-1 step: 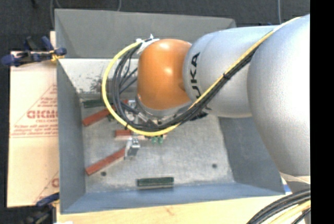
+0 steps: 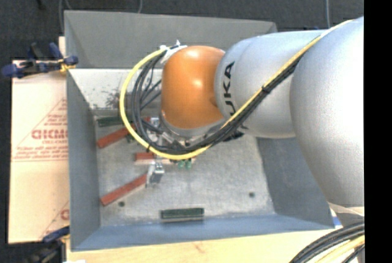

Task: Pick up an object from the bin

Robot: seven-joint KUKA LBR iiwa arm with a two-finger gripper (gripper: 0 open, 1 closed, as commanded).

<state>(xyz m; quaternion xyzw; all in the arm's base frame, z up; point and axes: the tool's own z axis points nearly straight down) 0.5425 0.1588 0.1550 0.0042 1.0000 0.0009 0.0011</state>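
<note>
Bin (image 2: 82,151), grey metal. Pincer (image 2: 156,173): low over the floor's middle, under the orange wrist cover (image 2: 190,87); apart or together, cannot tell. Nearest item: red-brown strip (image 2: 122,190), toward the left wall, its end just beside the pincer, possibly touching. Step, judged: approach to grasp. Next: straddle that end, close, lift.

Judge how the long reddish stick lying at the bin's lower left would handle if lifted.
The reddish stick looks straight and flat, so probably stiff and unlikely to roll. It is thin, so likely light, but lying flush on the bin floor it may be hard to get under.
</note>
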